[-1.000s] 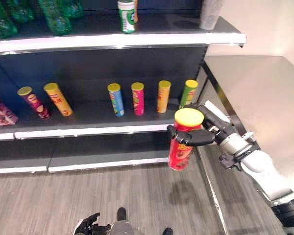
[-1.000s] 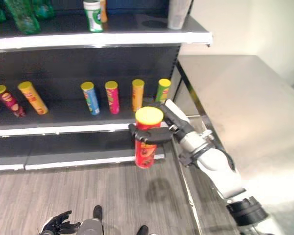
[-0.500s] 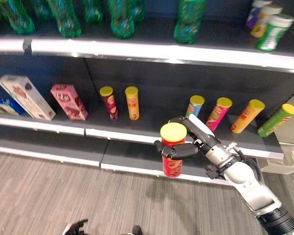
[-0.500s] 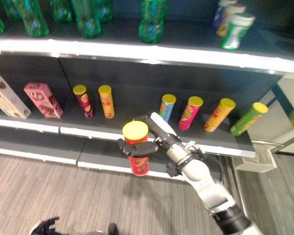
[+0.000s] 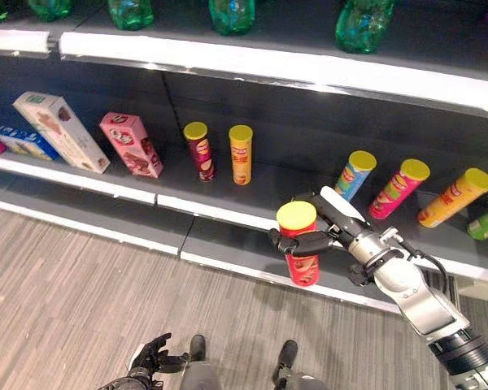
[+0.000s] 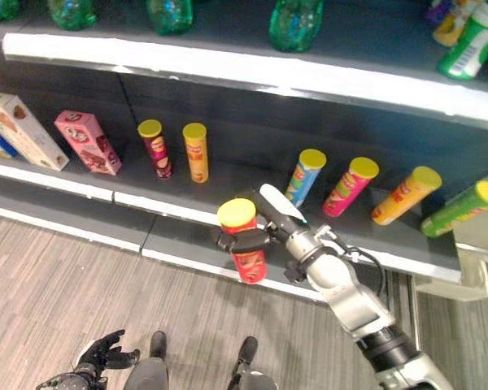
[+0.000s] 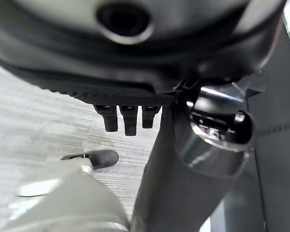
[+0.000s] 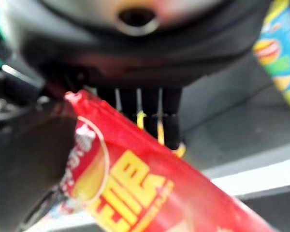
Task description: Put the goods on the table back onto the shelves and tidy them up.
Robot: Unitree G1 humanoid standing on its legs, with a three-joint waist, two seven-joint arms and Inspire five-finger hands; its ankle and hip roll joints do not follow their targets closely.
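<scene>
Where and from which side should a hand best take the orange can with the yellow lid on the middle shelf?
Grip the tall orange cylindrical can with the yellow lid round its mid-body, coming from the open shelf front. It stands upright, with a gap to the dark red can with the yellow lid beside it, so fingers could wrap its round wall.

Place: a shop, or a mock-up of one, with goods set out in rows for sale.
Shelving: dark shelves [image 5: 252, 183] with pale front edges, stacked one above another and running the full width, like a supermarket aisle unit.
Top shelf: green bottles [image 5: 364, 20] lined up side by side.
Middle shelf: snack tubes [image 5: 241, 153] in many colours, each with a yellow lid, spaced along the row; all stand upright.
Left end: boxes [image 5: 131, 145] of packaged food, standing on the shelf.
Far right: more cans [image 6: 469, 45] on the top shelf.
Floor: grey wood-look planks [image 5: 81, 292] in front of the shelves.
</scene>
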